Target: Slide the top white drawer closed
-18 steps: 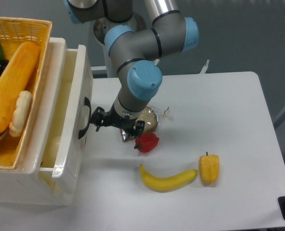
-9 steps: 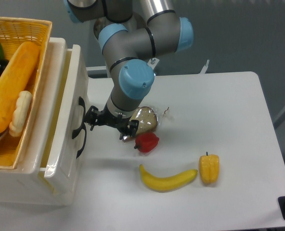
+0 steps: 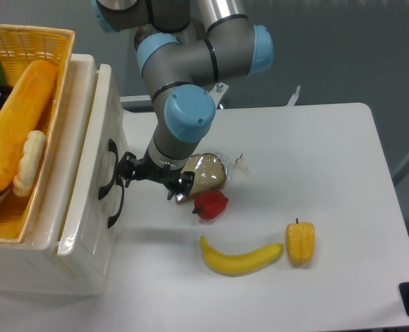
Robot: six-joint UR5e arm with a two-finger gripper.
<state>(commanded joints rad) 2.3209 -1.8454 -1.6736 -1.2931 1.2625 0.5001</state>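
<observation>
— Where the top white drawer point(image 3: 87, 159) sits, is it shut?
— Nearly; a narrow gap shows. The gripper point(image 3: 126, 168) meets its front, seemingly touching; finger spread cannot be judged.

on the surface point(image 3: 329, 138): one banana point(image 3: 240, 259), one yellow pepper point(image 3: 300, 241), one red pepper point(image 3: 211, 204), one wrapped bun point(image 3: 206, 173). one wicker basket point(image 3: 32, 41). two black handles visible.

No readable text, labels or numbers, seemingly.
</observation>
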